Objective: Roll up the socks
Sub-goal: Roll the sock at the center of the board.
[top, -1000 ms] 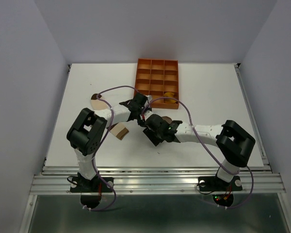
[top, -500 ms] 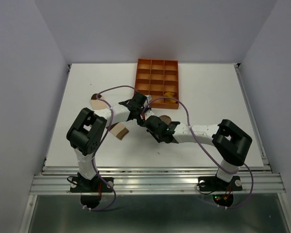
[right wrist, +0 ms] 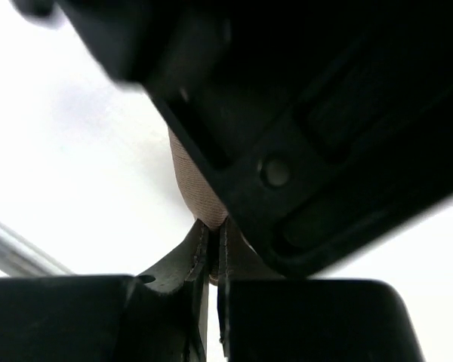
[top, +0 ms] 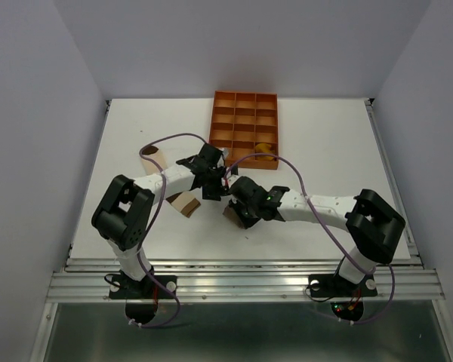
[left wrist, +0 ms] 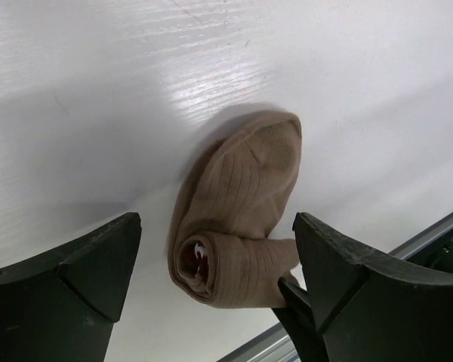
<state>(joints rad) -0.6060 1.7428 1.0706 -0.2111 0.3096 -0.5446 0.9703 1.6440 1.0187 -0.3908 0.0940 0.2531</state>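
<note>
A taupe-brown sock [left wrist: 238, 219] lies on the white table, its near end rolled into a coil. My left gripper [left wrist: 215, 253] is open, one finger on each side of the roll and neither touching it. My right gripper [right wrist: 211, 230] is shut on the roll's edge [right wrist: 196, 188]; one of its fingertips [left wrist: 306, 305] shows in the left wrist view. From above, the left gripper [top: 212, 188] and the right gripper [top: 238, 211] meet over this sock [top: 229, 214] at mid-table. A cream and tan sock [top: 184, 204] lies to the left. A mustard-yellow sock [top: 265, 148] sits in the tray.
The orange gridded tray [top: 245, 124] stands at the back centre, just beyond both grippers. A small brown and cream piece [top: 149, 155] lies at the left. The metal rail [top: 241, 275] runs along the table's near edge. Purple cables loop over both arms.
My right gripper has closed on the taupe sock's roll and shifted slightly toward the near edge. My left gripper has let go, opened wide, and its arm has moved slightly toward the left.
</note>
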